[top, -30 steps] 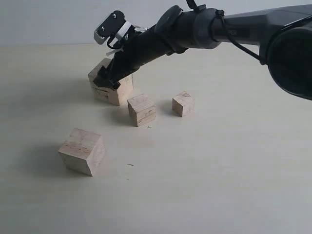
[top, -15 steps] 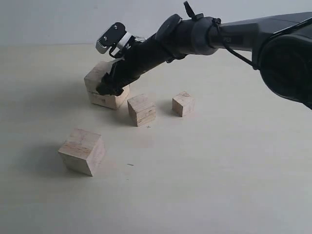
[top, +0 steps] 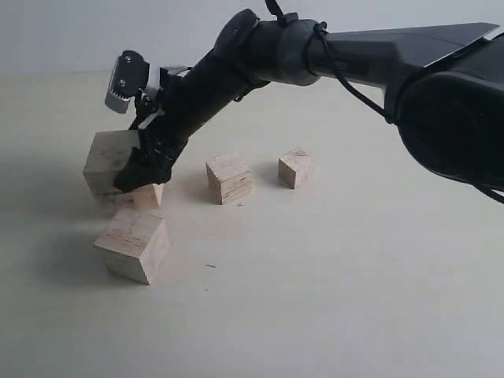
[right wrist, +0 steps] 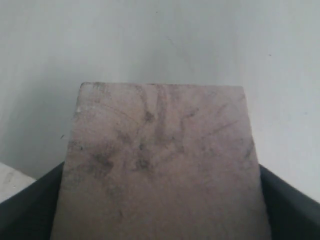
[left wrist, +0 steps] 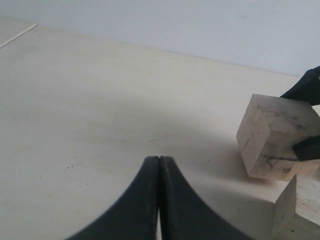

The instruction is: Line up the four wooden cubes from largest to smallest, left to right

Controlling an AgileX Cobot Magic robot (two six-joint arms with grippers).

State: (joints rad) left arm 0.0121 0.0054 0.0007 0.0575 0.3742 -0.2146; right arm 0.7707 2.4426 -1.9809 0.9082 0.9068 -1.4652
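My right gripper [top: 135,175] reaches across to the left and is shut on the largest cube [top: 109,161], a pale block with dark speckled grain that fills the right wrist view [right wrist: 160,160]. In the left wrist view this cube [left wrist: 277,137] is tilted between the right gripper's black fingers [left wrist: 306,148]; whether it touches the table I cannot tell. Just in front of it sits the second-largest cube [top: 134,244]. The medium cube [top: 229,177] and the smallest cube [top: 296,168] stand to the right. My left gripper [left wrist: 159,160] is shut on nothing, high over bare table.
The right arm [top: 331,51] stretches over the back of the pale table [top: 331,299] from the right. A thin strip [left wrist: 17,36] lies far off in the left wrist view.
The right gripper has carried the largest cube leftward and toward the front, from beside the medium cube to just behind the second-largest cube. The other three cubes have not moved.
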